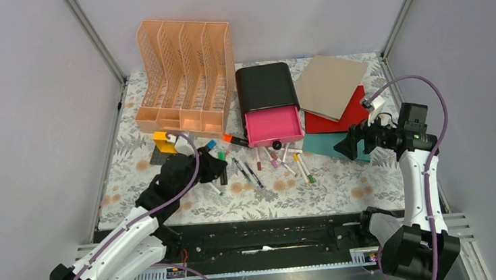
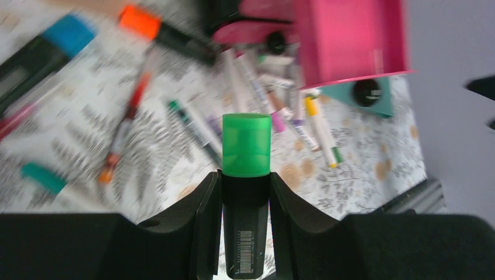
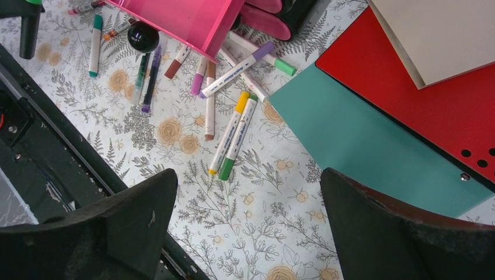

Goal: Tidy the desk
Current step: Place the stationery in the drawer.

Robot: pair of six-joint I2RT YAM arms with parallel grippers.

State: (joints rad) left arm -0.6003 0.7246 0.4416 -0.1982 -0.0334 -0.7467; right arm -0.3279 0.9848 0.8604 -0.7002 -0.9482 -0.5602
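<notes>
Noted file rack (image 1: pixel 186 78) at back left of desk (image 1: pixel 344 189), with drawer box (image 1: pixel 266 84) just right of it and one drawer (image 1: pixel 272 125) pulled out toward the near edge. Found three overlapping folders (image 1: pixel 332 85) right of the box, topmost farthest back. Logged loose pens (image 1: pixel 268 165) scattered on desk before the open drawer, and one marker (image 2: pixel 246 175) clamped between left fingers (image 2: pixel 201 233) at the scatter's left end.

1. On the green-capped marker (image 2: pixel 246 195) — a barcode label on its black barrel, digits too blurred to read
2. On the purple-capped pen (image 3: pixel 236 70) — blue lettering along the white barrel (too small to make out)
3. No word or number is legible
</notes>
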